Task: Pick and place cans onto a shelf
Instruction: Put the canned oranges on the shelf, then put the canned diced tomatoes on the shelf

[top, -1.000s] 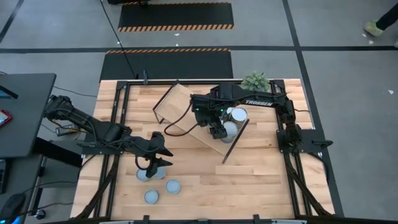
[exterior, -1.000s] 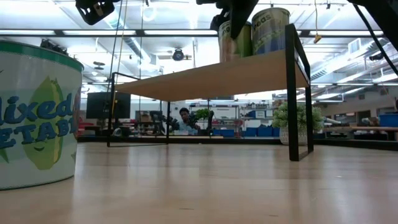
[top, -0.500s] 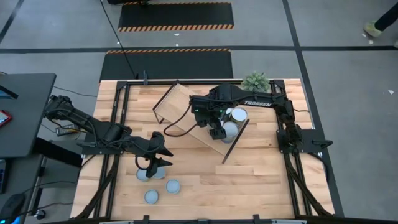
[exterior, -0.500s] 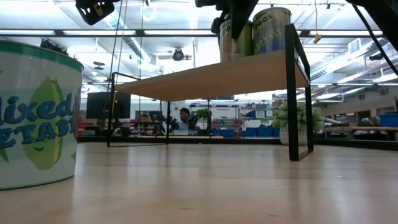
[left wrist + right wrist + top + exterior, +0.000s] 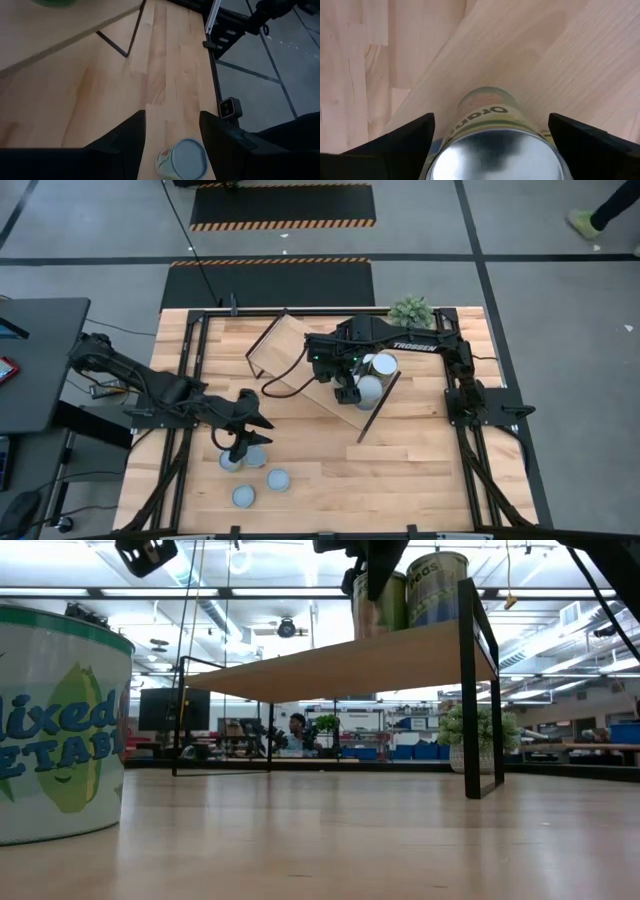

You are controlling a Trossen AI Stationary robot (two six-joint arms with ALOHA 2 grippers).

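Nearest the front edge of the light wooden table (image 5: 400,480), small silver-sided cylindrical cans with pale blue-grey round tops (image 5: 277,479) stand loose in a cluster. The left pincer (image 5: 240,442) hovers directly above that cluster. In the left wrist view its dark fingers (image 5: 125,145) stand partly open with bare table between them and nothing held; one pale-topped can (image 5: 184,159) stands upright just beyond their tips.

Further back, the rectangular light wood shelf on its thin black metal frame (image 5: 300,360) sits askew on the table. At least three white-topped cans (image 5: 380,364) stand close together at the shelf end nearer the right arm's base. The right pincer (image 5: 350,390) sits over that end. In the right wrist view its fingers (image 5: 400,142) are spread wide, clear of either side of a shiny-topped can with a green and yellow label (image 5: 490,130), which stands upright on the shelf board. The low view shows two of these cans (image 5: 405,590) upright on the board near its black post.

Assessment: this is the release step of a placement. To do it well, the right pincer should lift straight up, clear of the can top, before moving sideways, since the neighbouring cans stand close by. A small green potted plant (image 5: 410,310) stands beyond the shelf.
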